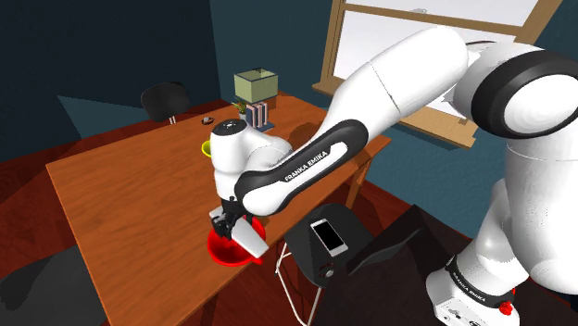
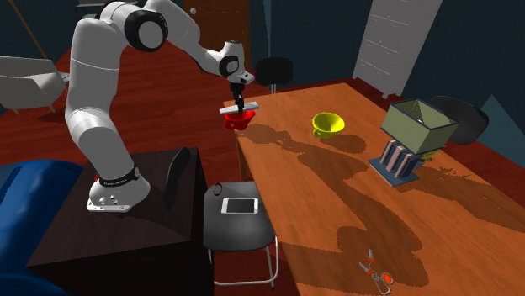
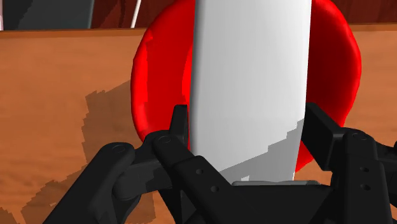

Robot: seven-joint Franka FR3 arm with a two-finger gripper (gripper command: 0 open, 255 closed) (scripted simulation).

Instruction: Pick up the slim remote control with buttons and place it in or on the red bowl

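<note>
Clasping the slim, plain grey-white remote control (image 3: pixel 251 76) between its two black fingers, the gripper (image 1: pixel 232 220) hangs over the red bowl (image 3: pixel 149 76). The bowl sits at the edge of the wooden worktop (image 1: pixel 130 194), on the side nearest the robot's stand. The remote reaches across the bowl's opening; whether it touches the rim cannot be told. A yellow bowl (image 2: pixel 328 124) stands farther along the worktop, well apart.

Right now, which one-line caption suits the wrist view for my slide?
Gripper clasps a plain white remote over the red bowl on the brown table.
</note>
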